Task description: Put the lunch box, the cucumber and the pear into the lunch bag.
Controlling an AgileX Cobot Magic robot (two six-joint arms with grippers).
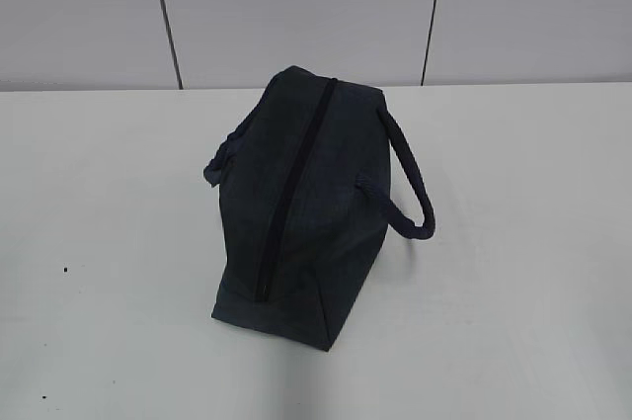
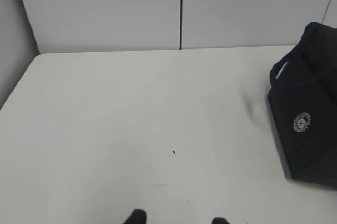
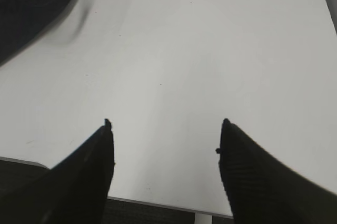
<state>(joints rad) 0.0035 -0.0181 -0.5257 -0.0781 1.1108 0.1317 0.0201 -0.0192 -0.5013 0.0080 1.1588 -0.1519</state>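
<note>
— One lunch bag [image 1: 301, 212], dark navy, sits at the centre of the exterior frame on the white counter [image 1: 513, 272]. Its single black zipper line runs along the top and looks shut.

— How many handles?

— Two rope loops: one curves out on the bag's right side, the other is bunched at its left. In the left wrist frame the same bag [image 2: 310, 113] sits at the right edge, showing one round white logo.

— And the arms?

— Two, seen only from their own cameras. The right gripper [image 3: 166, 129] shows two dark fingers [image 3: 84, 176] spread wide apart over bare counter at the bottom of its frame, gripping nothing. The left gripper [image 2: 176, 218] shows just two dark tips at the bottom edge, set apart, nothing between them.

— Anything else?

— Two dark vertical seams in the grey wall [image 1: 296, 5] behind, and a few small dark specks on the counter.
</note>
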